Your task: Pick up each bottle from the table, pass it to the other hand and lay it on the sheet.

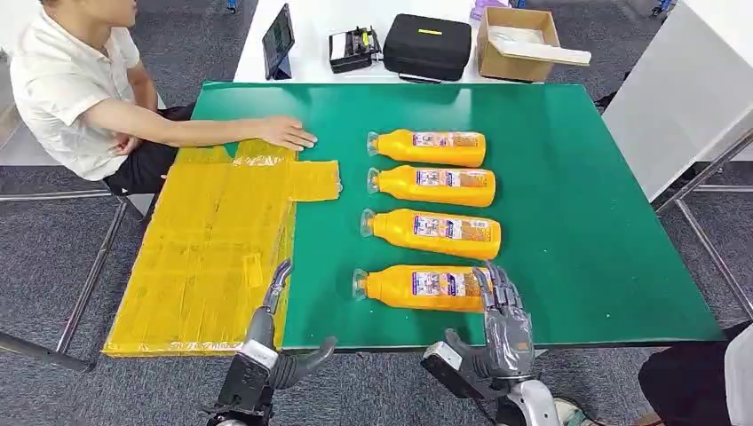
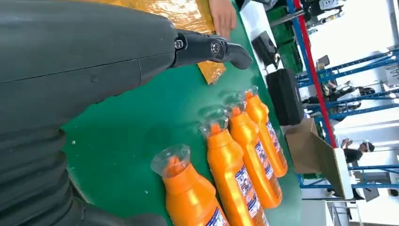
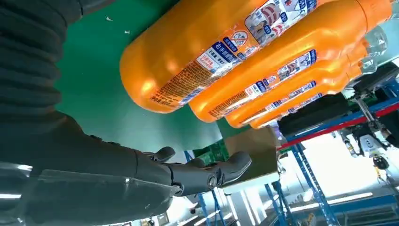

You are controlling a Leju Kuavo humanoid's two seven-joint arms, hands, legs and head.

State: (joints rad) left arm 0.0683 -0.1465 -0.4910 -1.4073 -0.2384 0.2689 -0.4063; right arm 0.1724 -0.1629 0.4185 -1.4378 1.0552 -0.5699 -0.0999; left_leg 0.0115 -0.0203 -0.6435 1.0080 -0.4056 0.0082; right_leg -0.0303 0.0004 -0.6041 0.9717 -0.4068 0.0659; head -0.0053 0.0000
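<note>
Several orange bottles with clear caps lie in a row on the green table (image 1: 577,222), caps pointing toward the yellow sheet (image 1: 213,257). The nearest bottle (image 1: 424,287) (image 3: 188,52) (image 2: 193,197) lies just beyond my right hand (image 1: 503,324), whose fingers are spread and raised beside its base without holding it. The farther bottles (image 1: 437,232) (image 2: 244,155) lie behind it. My left hand (image 1: 275,342) hovers open at the table's front edge, between the sheet and the nearest bottle's cap, one finger (image 2: 211,49) stretched out.
A seated person rests a hand (image 1: 286,132) on the sheet's far corner. Behind the green table stand a tablet (image 1: 278,40), a black case (image 1: 427,44) and a cardboard box (image 1: 518,40). The right part of the green table is bare.
</note>
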